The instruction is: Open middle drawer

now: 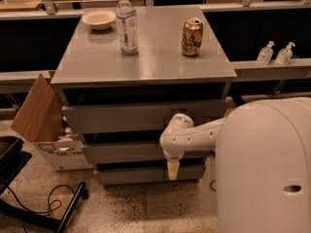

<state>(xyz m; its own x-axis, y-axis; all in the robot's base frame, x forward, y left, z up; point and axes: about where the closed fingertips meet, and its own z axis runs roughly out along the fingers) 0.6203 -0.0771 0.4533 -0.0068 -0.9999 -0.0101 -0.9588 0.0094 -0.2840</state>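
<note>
Gripper (172,170) points down before middle drawer (126,152) front, right of centre, under worktop (160,57) front edge; grip state: cannot tell.

Downward-pointing claw (173,171) hangs before lowest drawer (131,175), just below middle drawer (121,152) front.

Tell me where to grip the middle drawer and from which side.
Take the middle drawer by the top edge of its handleless front panel, coming from the front: the dark gap above seems the only purchase. The end effector hangs low before the cabinet, pointing down.
</note>
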